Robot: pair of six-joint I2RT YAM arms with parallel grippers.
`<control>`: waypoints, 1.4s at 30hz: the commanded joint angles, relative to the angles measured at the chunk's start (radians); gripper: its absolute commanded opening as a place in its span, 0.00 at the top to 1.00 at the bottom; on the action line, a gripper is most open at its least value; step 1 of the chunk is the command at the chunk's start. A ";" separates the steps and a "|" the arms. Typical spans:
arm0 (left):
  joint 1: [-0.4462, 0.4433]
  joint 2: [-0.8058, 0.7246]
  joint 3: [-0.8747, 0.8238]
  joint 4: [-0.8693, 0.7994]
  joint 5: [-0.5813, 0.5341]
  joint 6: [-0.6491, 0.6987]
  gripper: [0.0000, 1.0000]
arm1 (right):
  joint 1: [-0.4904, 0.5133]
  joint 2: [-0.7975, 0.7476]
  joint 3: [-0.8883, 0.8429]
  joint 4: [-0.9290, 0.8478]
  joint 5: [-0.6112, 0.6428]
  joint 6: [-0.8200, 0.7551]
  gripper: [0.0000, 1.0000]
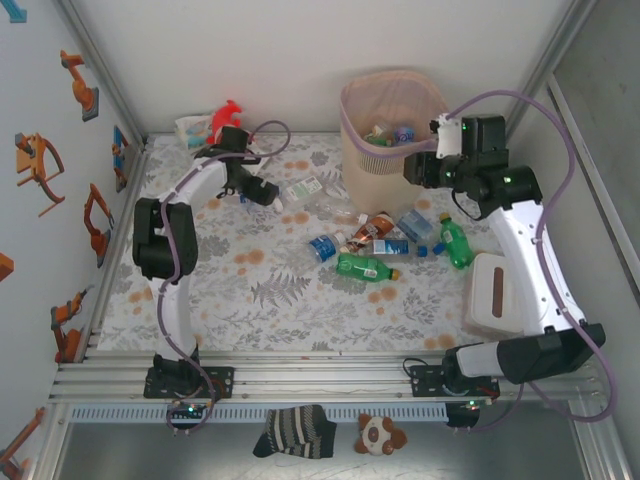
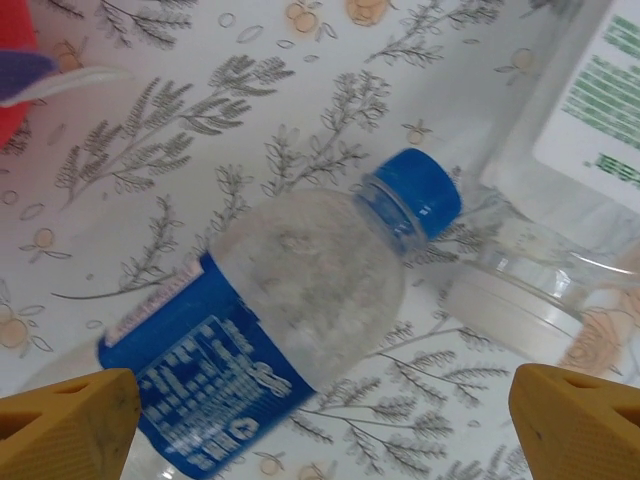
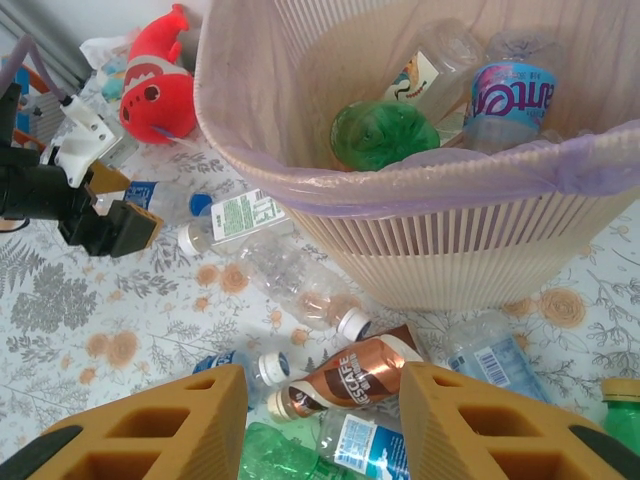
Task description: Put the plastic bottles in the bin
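Note:
A clear bottle with a blue label and blue cap (image 2: pixel 300 300) lies on the floral table. My left gripper (image 2: pixel 320 428) hovers over it, open, its yellow fingertips (image 2: pixel 70 425) wide on either side without touching; it sits at the back left (image 1: pixel 260 190). Beside it lies a clear white-capped bottle with a green-and-white label (image 2: pixel 600 110). My right gripper (image 3: pixel 320 425) hangs open and empty next to the beige bin (image 3: pixel 300 170), high above a brown coffee bottle (image 3: pixel 365 375). The bin (image 1: pixel 352 150) holds a green bottle (image 3: pixel 385 135) and a blue-labelled one (image 3: pixel 510 95). Several more bottles (image 1: pixel 365 267) lie mid-table.
A red fish plush (image 1: pixel 228 118) lies in the back left corner beside a white packet. A white box (image 1: pixel 495 295) sits near the right arm. A striped sock (image 1: pixel 295 432) and a small plush (image 1: pixel 380 433) lie in front of the rail.

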 commanded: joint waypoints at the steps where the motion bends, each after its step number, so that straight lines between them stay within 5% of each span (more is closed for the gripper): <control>1: 0.028 0.027 0.066 -0.025 0.032 0.058 0.05 | -0.006 -0.040 -0.016 -0.009 0.022 0.001 0.56; 12: 0.075 0.169 0.229 -0.175 0.149 0.071 0.05 | -0.005 -0.054 -0.020 -0.019 0.024 0.005 0.56; 42: 0.029 -0.097 -0.206 -0.178 0.012 -0.159 0.14 | -0.005 -0.029 -0.040 0.005 -0.035 0.041 0.56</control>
